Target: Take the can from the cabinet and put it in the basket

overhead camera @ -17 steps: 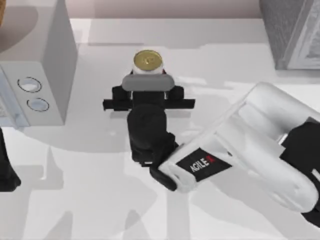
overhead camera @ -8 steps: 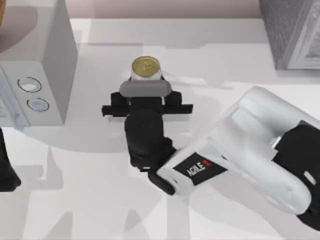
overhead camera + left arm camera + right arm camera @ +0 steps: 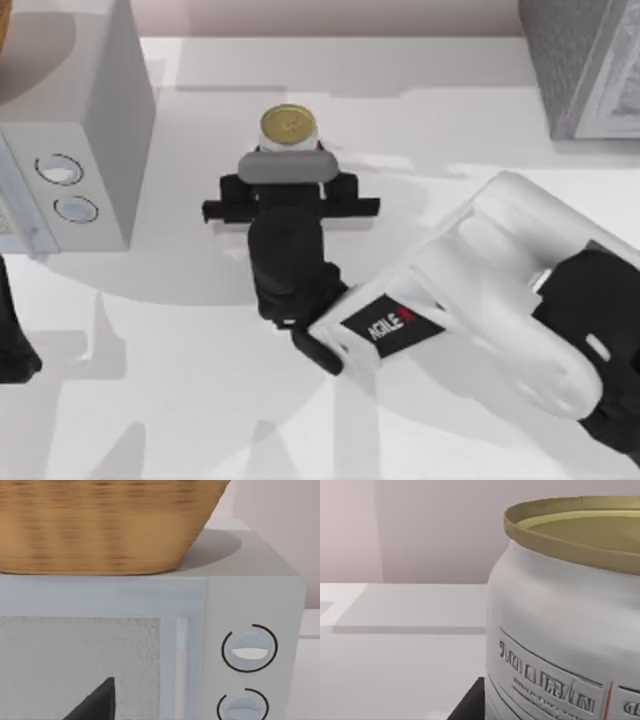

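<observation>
Since a second ago the right gripper (image 3: 289, 150) and the can (image 3: 288, 127) have slid together a little toward the surface's (image 3: 430, 110) left side, the white forearm trailing after them. Now the can stands upright, gold top facing up, out in the open middle of the far half of the surface, well apart from the cabinet (image 3: 575, 60) at the far right corner. It sits just ahead of the gripper's grey palm, and in the right wrist view the can (image 3: 560, 645) looms very close; the fingers appear closed on its sides, though their tips are hidden under the wrist, so the hold is a judgement, not a plain sight. Its long axis is vertical. Over at the left stands the light grey box (image 3: 75, 120) with two dials, and in the left wrist view the basket (image 3: 100, 525) rests on top of that box. So the coming move, as I judge it, runs leftward and up, lifting the can over the basket's rim. A dark piece of the left arm shows at the left edge, parked, so the right arm is plainly the nearer one.
</observation>
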